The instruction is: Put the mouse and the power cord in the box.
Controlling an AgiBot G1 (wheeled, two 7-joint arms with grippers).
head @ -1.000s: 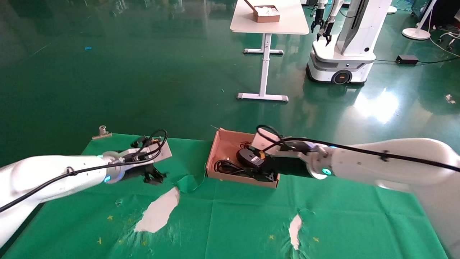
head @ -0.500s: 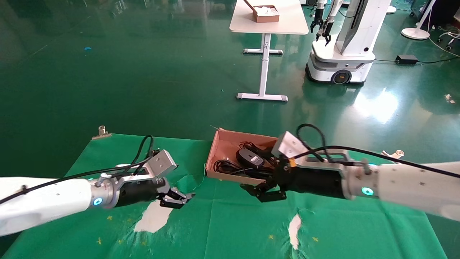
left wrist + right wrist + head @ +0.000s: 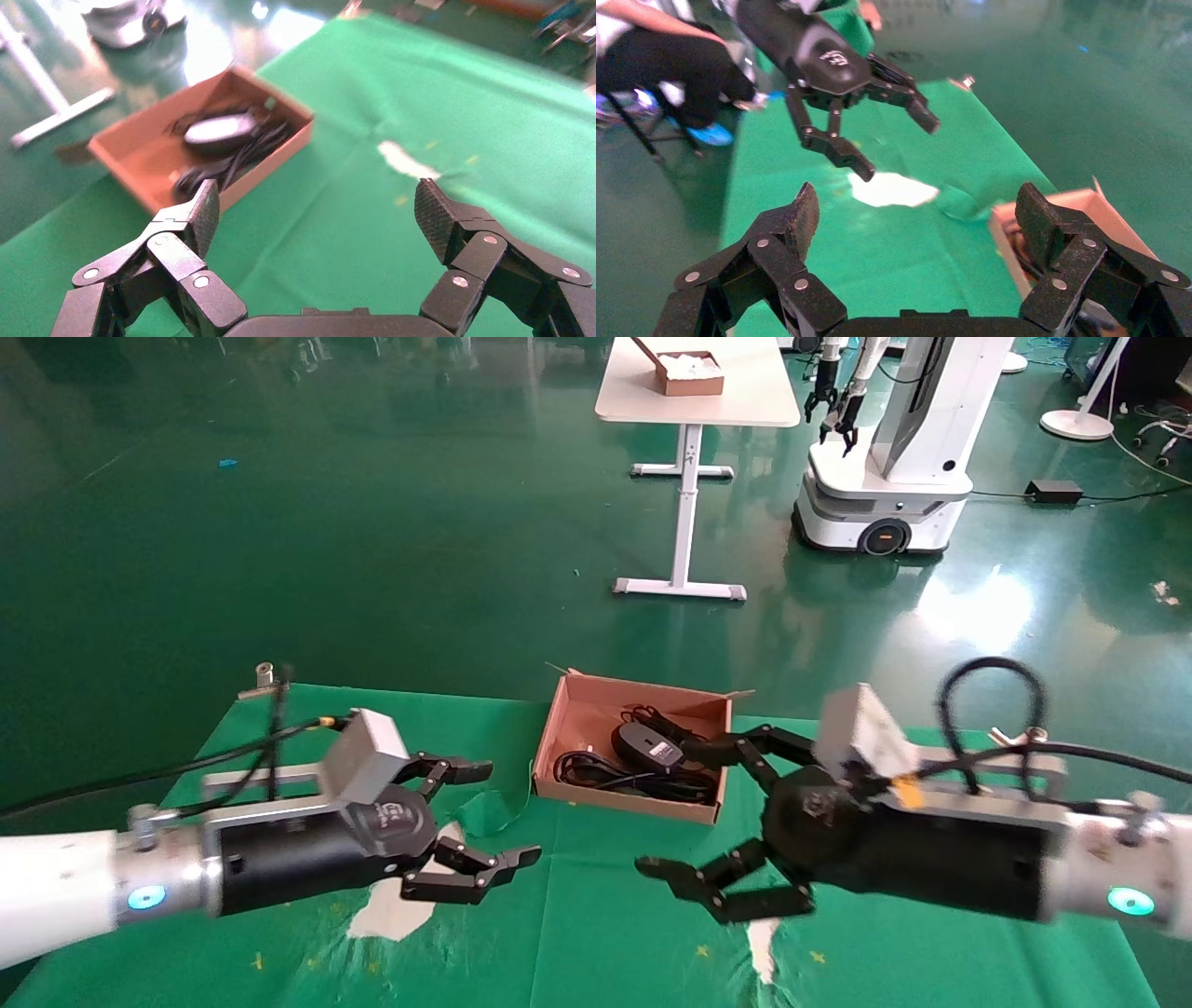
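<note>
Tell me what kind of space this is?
Likely a robotics lab: a glossy green floor, another wheeled robot beside a white table, and a torn green cloth as the work surface.

Mouse [image 3: 647,746], power cord [image 3: 633,777] inside box [image 3: 582,714]

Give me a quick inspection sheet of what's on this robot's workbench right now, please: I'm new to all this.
Surface: green cloth, torn in places, showing white patches.
Job's things: mouse and power cord both lie inside the box.
Clutter: metal clips at the cloth's far corners.
Grippers: left gripper open, empty, above the cloth on the box's left; right gripper open, empty, in front of the box on its right.
Cables: black arm cables run along both arms.
Surroundings: glossy green floor, white table bearing another brown box, a second robot. In the right wrist view a person sits beyond the table.
</note>
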